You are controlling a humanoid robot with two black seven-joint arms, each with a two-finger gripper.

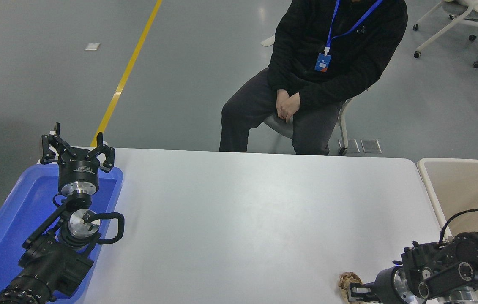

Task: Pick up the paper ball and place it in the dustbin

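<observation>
One paper ball (348, 280) at right pincer (355, 292)

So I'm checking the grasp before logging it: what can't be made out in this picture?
- Head view: right gripper is partly cut off by the bottom edge, so its grip is unclear.
- Crumpled tan-brown paper ball: its lower part is hidden behind the gripper.
- Large beige plastic dustbin: cut off by the right edge, with the arm covering its inside.

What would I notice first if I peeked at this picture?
Probably the right gripper at the bottom right, closing on the crumpled paper ball near the table's front edge. The beige dustbin waits just right of the table, and a person in black sits watching at the far side.
</observation>
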